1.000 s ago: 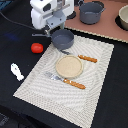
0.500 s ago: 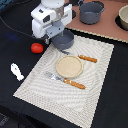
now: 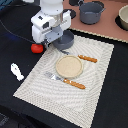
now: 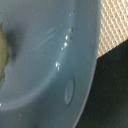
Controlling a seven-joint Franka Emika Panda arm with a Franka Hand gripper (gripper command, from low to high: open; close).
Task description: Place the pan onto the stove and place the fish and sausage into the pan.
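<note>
The dark grey-blue pan sits at the far corner of the pale woven placemat, partly hidden under my gripper. The white gripper body is lowered right over the pan; its fingers are open. The wrist view is filled by the pan's blue inside, with placemat weave past its rim. The red sausage lies on the black table just beside the gripper. The white fish lies on the black table off the placemat's edge. The pinkish-brown stove runs along the back.
A larger grey pot stands on the stove, and a beige bowl sits at its far right end. On the placemat lie a tan round plate, an orange-handled fork and an orange-handled knife.
The gripper has come down closer over the pan. The pan, fish and sausage have not visibly moved.
</note>
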